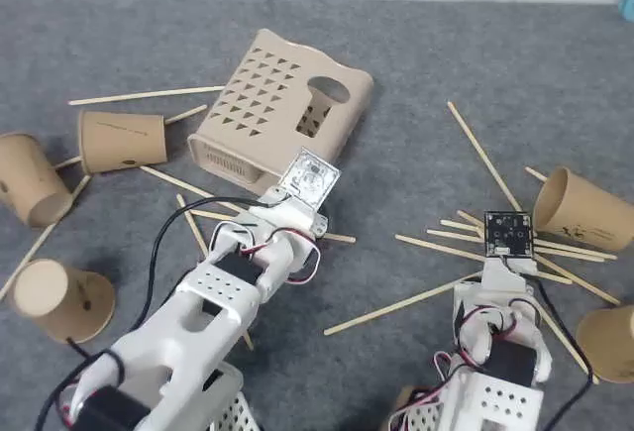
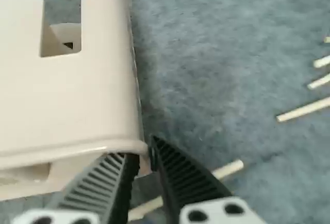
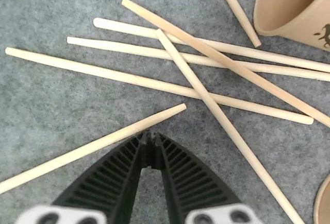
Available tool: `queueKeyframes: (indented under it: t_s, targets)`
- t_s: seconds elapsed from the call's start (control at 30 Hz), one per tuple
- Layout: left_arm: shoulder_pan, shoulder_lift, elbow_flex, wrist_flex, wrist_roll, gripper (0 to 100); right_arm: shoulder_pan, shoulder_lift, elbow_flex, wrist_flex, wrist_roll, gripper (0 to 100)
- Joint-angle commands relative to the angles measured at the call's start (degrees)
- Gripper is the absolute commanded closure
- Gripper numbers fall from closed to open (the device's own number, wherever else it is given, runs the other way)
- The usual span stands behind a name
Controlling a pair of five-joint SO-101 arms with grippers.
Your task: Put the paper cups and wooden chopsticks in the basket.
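The beige basket (image 1: 282, 109) lies overturned at the back centre, its handle hole (image 2: 61, 28) facing up. My left gripper (image 2: 143, 154) is at the basket's near corner (image 2: 124, 147), with the jaws pinched on its rim. My right gripper (image 3: 150, 140) is shut and empty, its tips just short of a chopstick (image 3: 93, 149). Several wooden chopsticks (image 3: 206, 59) lie crossed beyond it. Paper cups lie on their sides: two at the left (image 1: 121, 141), with a third standing upside down, (image 1: 30, 178), (image 1: 64, 300) and two at the right (image 1: 584, 210), (image 1: 609, 342).
More chopsticks lie on the grey carpet: one long one (image 1: 147, 95) behind the left cups, one (image 1: 483, 157) right of the basket, one (image 1: 401, 304) between the arms. A chopstick (image 2: 227, 170) lies under the left gripper.
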Motion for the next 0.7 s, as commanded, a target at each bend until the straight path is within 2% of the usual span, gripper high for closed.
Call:
queueKeyframes:
  t_s: [0.0, 0.1, 0.2, 0.37, 0.43, 0.67]
  targets:
    - [0.4, -5.6, -0.4, 2.2, -0.9, 99, 0.6, -0.9, 0.4, -1.1, 0.6, 99.1]
    - [0.7, -9.5, -0.5, 6.5, 0.0, 99, 0.6, -0.9, 0.4, -1.2, 0.6, 99.1]
    - [0.3, -14.7, -0.5, 11.3, 4.2, 95, 0.6, -0.9, 0.4, -1.2, 0.6, 99.1]
    - [-4.0, -22.1, -0.2, 17.8, 8.3, 72, 0.6, -0.9, 0.4, -1.2, 0.6, 99.1]
    - [-5.6, -24.1, -0.1, 20.0, 10.1, 66, 0.6, -0.9, 0.4, -1.2, 0.6, 99.1]
    - [-7.2, -33.5, 0.0, 32.8, 11.5, 69, 0.6, -0.9, 0.4, -0.9, 0.6, 99.1]
